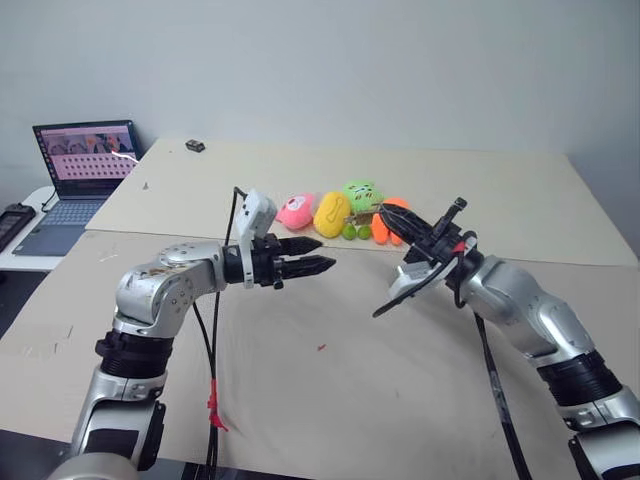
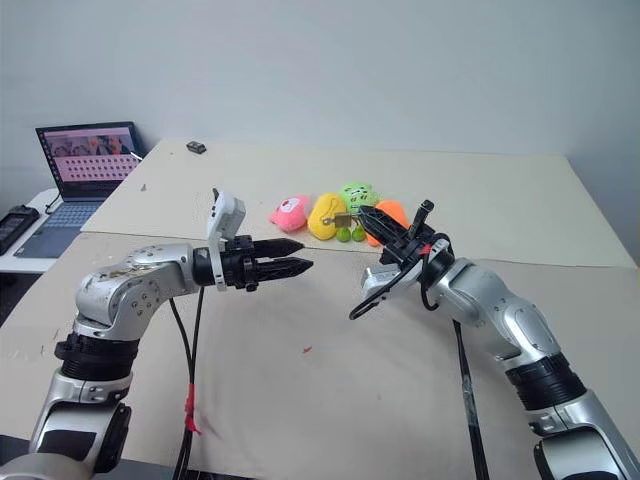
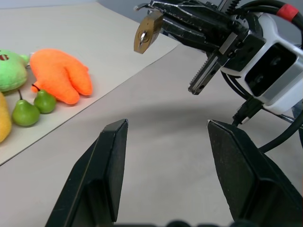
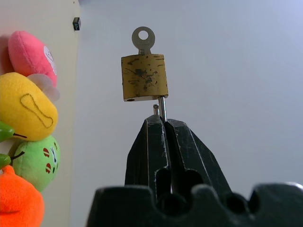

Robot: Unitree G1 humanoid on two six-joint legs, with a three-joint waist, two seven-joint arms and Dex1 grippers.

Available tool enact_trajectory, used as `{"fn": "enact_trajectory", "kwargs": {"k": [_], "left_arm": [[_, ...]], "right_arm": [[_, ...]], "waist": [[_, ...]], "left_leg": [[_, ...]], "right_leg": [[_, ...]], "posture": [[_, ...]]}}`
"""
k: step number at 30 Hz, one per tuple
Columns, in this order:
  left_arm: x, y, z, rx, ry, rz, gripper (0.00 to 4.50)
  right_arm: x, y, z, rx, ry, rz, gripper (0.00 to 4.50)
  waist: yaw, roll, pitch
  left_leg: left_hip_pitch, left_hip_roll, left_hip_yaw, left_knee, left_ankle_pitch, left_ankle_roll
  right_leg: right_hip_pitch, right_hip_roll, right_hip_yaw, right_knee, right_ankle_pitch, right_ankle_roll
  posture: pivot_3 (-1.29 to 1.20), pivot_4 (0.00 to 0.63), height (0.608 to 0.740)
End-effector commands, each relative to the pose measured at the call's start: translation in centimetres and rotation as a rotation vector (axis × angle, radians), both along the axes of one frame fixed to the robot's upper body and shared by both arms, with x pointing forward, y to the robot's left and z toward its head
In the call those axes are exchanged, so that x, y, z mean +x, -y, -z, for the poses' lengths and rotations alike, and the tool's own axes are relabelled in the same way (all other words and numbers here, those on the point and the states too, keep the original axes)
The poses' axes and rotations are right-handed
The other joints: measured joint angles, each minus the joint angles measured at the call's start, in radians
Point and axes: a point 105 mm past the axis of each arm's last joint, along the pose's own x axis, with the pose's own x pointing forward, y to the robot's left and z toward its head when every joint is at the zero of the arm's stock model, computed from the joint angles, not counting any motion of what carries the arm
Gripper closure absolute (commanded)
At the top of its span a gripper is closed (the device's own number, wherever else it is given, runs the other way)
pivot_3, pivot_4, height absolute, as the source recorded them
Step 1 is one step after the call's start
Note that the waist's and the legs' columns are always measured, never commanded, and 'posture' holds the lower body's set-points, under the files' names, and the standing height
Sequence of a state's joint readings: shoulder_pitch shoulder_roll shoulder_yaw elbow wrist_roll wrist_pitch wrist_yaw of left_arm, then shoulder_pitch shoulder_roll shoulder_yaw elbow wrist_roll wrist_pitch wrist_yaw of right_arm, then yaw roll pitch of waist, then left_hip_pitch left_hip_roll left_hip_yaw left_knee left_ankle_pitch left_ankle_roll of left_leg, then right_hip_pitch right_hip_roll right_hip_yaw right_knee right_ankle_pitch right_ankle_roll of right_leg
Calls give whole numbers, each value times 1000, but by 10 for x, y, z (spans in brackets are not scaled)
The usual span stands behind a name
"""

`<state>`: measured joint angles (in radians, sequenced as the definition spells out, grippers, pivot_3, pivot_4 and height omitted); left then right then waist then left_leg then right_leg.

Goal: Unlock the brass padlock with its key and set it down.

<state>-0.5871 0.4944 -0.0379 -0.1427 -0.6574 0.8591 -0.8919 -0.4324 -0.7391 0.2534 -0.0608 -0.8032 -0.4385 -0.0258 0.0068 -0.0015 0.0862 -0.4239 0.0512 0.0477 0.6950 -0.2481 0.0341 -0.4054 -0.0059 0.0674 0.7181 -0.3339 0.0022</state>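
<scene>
The brass padlock (image 4: 144, 78) hangs in the air over the table, and my right gripper (image 4: 161, 122) is shut on its thin silver shackle (image 4: 162, 106). The key (image 4: 143, 38) sits in the lock body, its round head sticking out on the side away from the fingers. In the left wrist view the padlock (image 3: 147, 33) dangles at the tip of the right gripper (image 3: 161, 16). My left gripper (image 1: 325, 254) stands open and holds nothing, pointing toward the padlock from a short way off, with its pads (image 3: 113, 161) wide apart.
A row of plush toys lies behind the grippers: pink (image 1: 296, 211), yellow (image 1: 331, 213), green (image 1: 361, 194), orange (image 3: 61, 75), and two small green pears (image 3: 33, 109). A laptop (image 1: 85, 160) stands at the far left, and a small black object (image 1: 195, 146) lies at the back. A red speck (image 1: 321, 347) lies on the table.
</scene>
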Motion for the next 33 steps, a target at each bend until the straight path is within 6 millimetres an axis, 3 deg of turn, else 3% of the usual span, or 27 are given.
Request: {"fn": "enact_trajectory", "kwargs": {"k": [1,10,23,26,30,32,33], "left_arm": [[-3,7,-13,-22,31,30,1671],[-4,16,-16,-33,37,69,1671],[-6,20,-16,-40,41,96,1671],[-7,20,-16,-44,39,99,2380],[-7,21,-16,-50,35,104,3932],[-7,21,-16,-50,35,105,4435],[-8,21,-16,-50,34,105,4435]], "right_arm": [[-9,-6,-12,25,55,-41,4500],[-26,-19,1,67,-27,-94,4500],[-26,-20,2,75,-64,-94,4500],[-27,-20,2,77,-69,-95,4500],[-26,-20,3,77,-74,-93,4500],[-26,-20,3,75,-76,-92,4500],[-27,-20,3,75,-78,-92,4500]], "waist": [[-1,0,0],[-4,3,-2],[-5,3,-2],[-5,3,-2],[-5,4,-3],[-4,4,-3],[-4,4,-3]], "left_leg": [[0,0,0,0,0,0],[-2,0,0,2,-5,8],[-1,0,0,5,-7,12],[-1,0,0,5,-7,12],[-1,0,0,5,-7,12],[-1,0,0,5,-7,12],[-1,0,0,5,-7,12]], "right_leg": [[0,0,0,0,0,0],[0,0,0,1,0,1],[0,0,0,1,-1,1],[0,0,0,1,-1,1],[0,0,0,2,-1,1],[0,0,0,2,-1,1],[0,0,0,2,-1,1]], "posture": [[0,150,644],[0,150,644],[0,150,644],[0,150,644],[0,150,644],[0,150,644],[0,150,644]]}}
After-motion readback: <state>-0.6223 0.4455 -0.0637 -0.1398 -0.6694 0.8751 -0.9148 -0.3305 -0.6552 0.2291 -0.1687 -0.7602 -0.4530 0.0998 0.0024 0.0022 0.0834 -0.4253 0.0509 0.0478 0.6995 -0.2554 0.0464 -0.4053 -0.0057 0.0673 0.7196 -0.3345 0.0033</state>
